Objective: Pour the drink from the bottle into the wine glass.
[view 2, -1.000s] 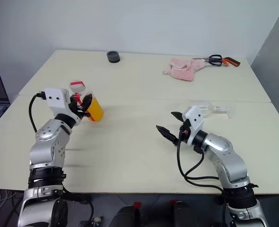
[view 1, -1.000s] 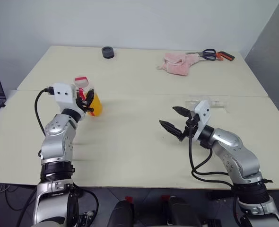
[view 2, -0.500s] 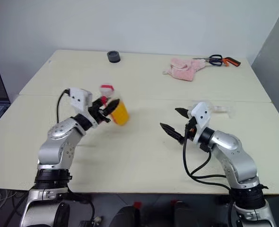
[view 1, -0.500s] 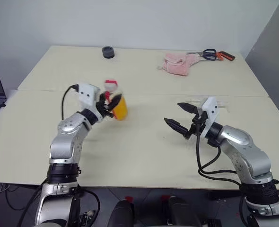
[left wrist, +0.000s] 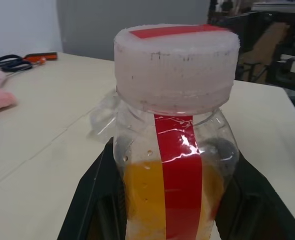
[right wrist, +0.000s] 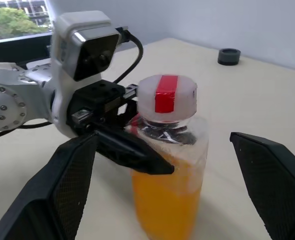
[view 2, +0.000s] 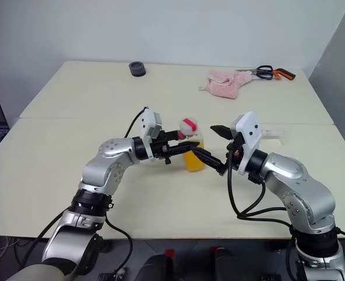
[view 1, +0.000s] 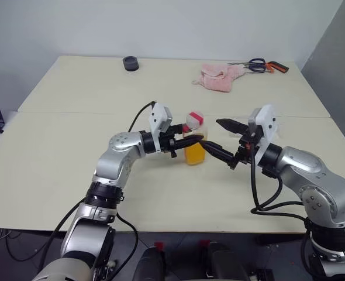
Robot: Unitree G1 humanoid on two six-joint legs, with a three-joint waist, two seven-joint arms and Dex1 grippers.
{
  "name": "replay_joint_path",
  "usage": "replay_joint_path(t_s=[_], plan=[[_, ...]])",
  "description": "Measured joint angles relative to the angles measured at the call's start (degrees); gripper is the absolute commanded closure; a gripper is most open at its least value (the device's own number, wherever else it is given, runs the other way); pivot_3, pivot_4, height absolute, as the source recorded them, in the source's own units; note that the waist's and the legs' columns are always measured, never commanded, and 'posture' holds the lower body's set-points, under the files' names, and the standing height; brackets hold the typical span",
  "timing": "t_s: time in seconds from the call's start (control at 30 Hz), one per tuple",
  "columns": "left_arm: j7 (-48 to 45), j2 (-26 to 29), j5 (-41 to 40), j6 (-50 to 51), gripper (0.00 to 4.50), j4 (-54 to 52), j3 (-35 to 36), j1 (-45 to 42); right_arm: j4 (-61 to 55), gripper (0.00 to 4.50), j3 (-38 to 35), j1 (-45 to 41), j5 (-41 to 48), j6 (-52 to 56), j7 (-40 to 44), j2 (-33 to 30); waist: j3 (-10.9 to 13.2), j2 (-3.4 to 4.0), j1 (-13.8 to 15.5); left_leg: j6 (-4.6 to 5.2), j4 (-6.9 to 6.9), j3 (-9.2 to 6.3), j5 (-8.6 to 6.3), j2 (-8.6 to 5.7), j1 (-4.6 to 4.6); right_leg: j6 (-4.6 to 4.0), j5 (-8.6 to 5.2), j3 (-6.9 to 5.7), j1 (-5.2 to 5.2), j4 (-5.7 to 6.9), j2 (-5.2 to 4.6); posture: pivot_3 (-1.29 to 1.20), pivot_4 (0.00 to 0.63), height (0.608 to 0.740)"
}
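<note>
Gripping the bottle (view 1: 195,140), left gripper (view 1: 190,142); right gripper (view 1: 224,140) spread wide, wrist-view label stripe.

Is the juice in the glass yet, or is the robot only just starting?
Only starting. Done: the left gripper is shut on the bottle and holds it upright above the table. In hand: the open right gripper sits beside the capped top. Left: the cap is on, all the drink is inside, and the wine glass is unfilled.

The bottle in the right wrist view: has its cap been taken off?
No, the bottle has its pale cap with the red strip seated on the neck.
</note>
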Motion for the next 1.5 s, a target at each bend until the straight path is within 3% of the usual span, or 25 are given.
replay_joint_path(t_s=[0.3,0.73,1.0,1.23,1.5], plan=[[-5.7,-0.8,1.7,-2.6,2.76,3.3,-2.3,-1.2,0.1,0.0,1.4,-3.2,-0.6,1.6,-4.8,2.9,0.0,0.0,0.0,0.0,0.0,0.04,0.0,0.0,-0.04,0.0,0.0,-0.02,-0.02,-0.02,-0.01,0.0,0.15,0.74],[-6.8,-1.0,3.0,-4.4,2.76,3.7,-2.3,-1.4,0.7,0.0,4.5,-4.2,-2.4,1.6,-4.6,3.1,0.0,0.0,0.1,0.01,0.01,0.04,0.0,0.0,-0.06,0.0,0.0,-0.02,-0.02,-0.01,-0.02,0.0,0.15,0.74],[-7.0,-0.9,3.8,-4.7,2.76,3.7,-2.3,-1.4,0.7,2.67,4.7,-4.1,-2.3,0.9,-3.6,3.4,0.0,0.0,0.1,0.01,0.01,0.04,0.0,0.0,-0.06,0.0,0.0,-0.02,-0.02,-0.01,-0.02,0.0,0.15,0.74],[-7.3,-0.7,3.8,-4.8,2.76,3.7,-2.3,-1.4,2.6,2.66,5.4,-4.0,-3.6,-2.5,0.0,2.5,0.0,0.0,0.1,0.01,0.03,0.05,0.0,-0.01,-0.05,0.0,0.0,-0.02,-0.02,0.0,-0.02,0.0,0.15,0.74],[-8.9,0.1,4.1,-5.6,2.76,3.7,-2.2,-1.6,21.8,2.66,7.9,-10.8,-6.3,-20.8,25.4,-2.2,0.0,0.01,0.0,0.02,0.08,0.12,0.0,0.0,-0.01,-0.01,0.01,-0.01,-0.02,0.04,-0.01,0.0,0.15,0.74]])
